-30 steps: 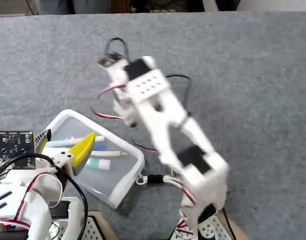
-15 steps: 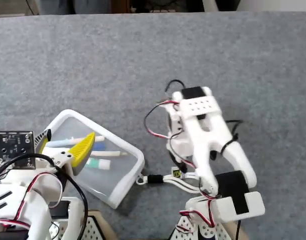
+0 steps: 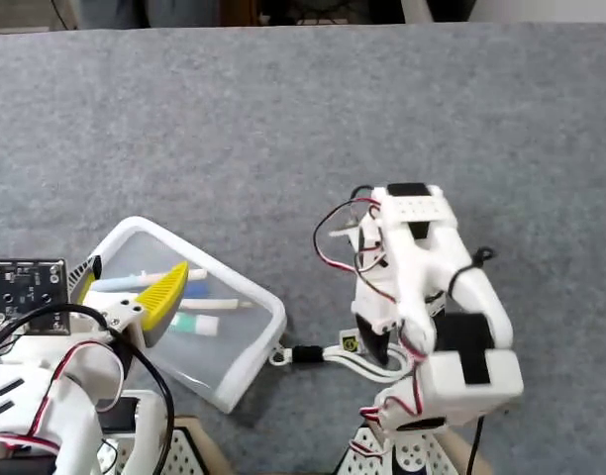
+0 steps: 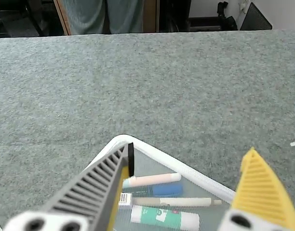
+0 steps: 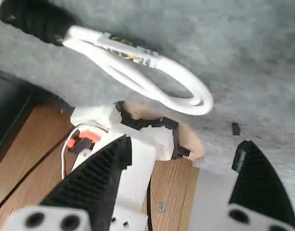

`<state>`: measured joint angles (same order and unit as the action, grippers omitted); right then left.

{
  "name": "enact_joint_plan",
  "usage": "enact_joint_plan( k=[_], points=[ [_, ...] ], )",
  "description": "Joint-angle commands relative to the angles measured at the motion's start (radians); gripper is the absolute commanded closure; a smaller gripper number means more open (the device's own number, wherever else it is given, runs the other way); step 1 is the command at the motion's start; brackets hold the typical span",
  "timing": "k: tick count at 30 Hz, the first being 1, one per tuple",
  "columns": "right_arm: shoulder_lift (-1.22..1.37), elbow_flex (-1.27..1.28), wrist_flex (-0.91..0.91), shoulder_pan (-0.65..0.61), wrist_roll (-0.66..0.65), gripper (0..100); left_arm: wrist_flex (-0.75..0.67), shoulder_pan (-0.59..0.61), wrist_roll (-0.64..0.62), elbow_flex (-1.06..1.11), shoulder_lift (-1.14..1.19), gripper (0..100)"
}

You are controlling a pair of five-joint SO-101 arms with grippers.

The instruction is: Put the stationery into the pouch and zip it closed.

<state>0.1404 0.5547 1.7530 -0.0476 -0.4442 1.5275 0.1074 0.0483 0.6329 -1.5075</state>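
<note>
While the pouch (image 3: 255, 344) lies under the open, empty left end effector (image 3: 135, 275) with the stationery (image 3: 197, 313) inside, the right end effector (image 5: 185, 142), also open and empty, hangs over the pouch's white cord strap which it is reaching to grasp

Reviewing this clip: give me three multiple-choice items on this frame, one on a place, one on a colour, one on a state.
1. Where is the stationery? A on the bare table; B inside the pouch; C on the floor.
2. One left gripper finger is: A yellow; B red; C blue.
3. The right gripper is: A shut on a pen; B open, empty; C shut on the pouch.
B: it lies within the pouch's rim. A: the left wrist view shows it. B: jaws apart, nothing between.
</note>
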Motion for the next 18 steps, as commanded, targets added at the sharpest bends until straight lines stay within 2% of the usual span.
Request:
enact_joint_plan(
  k=[1,9,11,16,17,18],
  points=[
    [0.093,-0.048,0.008,-0.011,-0.012,65.2,-0.005,0.002,0.009,-0.030,0.006,64],
    [0.332,-0.099,-0.095,-0.011,-0.012,65.9,-0.005,0.002,0.009,-0.028,-0.018,64],
    [0.372,-0.130,-0.106,-0.012,-0.011,71.2,-0.005,0.002,0.009,-0.027,-0.037,64],
    [0.453,-0.193,-0.132,-0.026,-0.011,95.6,-0.005,0.002,0.009,0.015,-0.044,64],
    [0.464,-0.202,-0.155,-0.026,-0.011,99.0,-0.005,0.002,0.009,0.015,-0.044,64],
    [0.475,-0.209,-0.170,-0.023,-0.011,98.1,-0.006,0.004,0.009,0.012,-0.044,64]
  ],
)
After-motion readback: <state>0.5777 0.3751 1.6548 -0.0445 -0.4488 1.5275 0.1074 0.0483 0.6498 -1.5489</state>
